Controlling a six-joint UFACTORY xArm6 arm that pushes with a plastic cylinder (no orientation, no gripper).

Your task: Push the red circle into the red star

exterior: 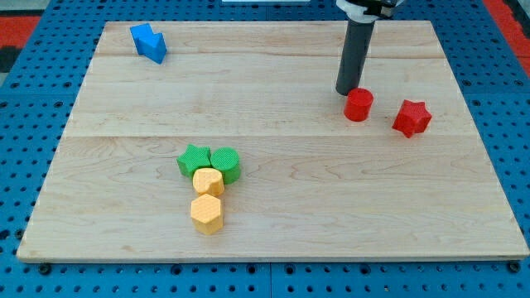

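Camera view, looking down at an angle on a pale wooden board (273, 190) that rests on a blue pegboard surface (33, 124). A straight dark rod comes down from the view's top, right of centre, and my tip (346, 92) stands on the board; it is a plain rod end, with nothing that spreads, presses together or pinches. My tip sits just to the upper left of the red circle (358, 105), so close that whether the two touch cannot be told. The red star (411, 117) lies to the right of the red circle and slightly lower in the view, near it but apart, with bare wood between them. Toward the view's bottom, left of centre, four blocks cluster together: a green star (194, 160) touching a green circle (225, 164) on its right, a yellow heart (208, 181) tucked just below and between them, and a yellow hexagon (206, 213) directly beneath the heart. A blue block (149, 42) of uneven shape sits alone near the board's top left corner, well apart from everything else.
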